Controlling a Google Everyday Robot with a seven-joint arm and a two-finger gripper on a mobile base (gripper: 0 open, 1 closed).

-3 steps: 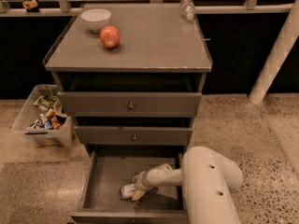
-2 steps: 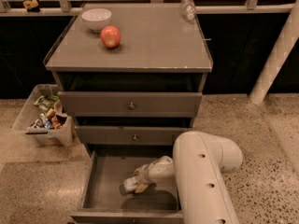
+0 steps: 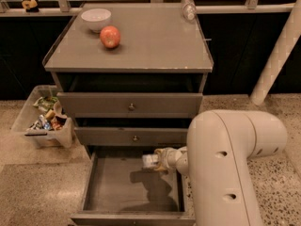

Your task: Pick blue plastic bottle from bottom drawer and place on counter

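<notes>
**Bottle held over the open bottom drawer**

The robot's white arm fills the lower right and reaches left into the grey cabinet. The counter on top carries a white bowl at its back left. A red apple sits just in front of the bowl, and a clear bottle lies at the back right edge. The bottom drawer is pulled out. A plastic bin of packets stands on the floor to the left. The gripper is over the drawer's back right part, pinching the blue bottle. The bottle lies sideways, clear of the drawer floor, and its shadow falls on the floor below it.
</notes>
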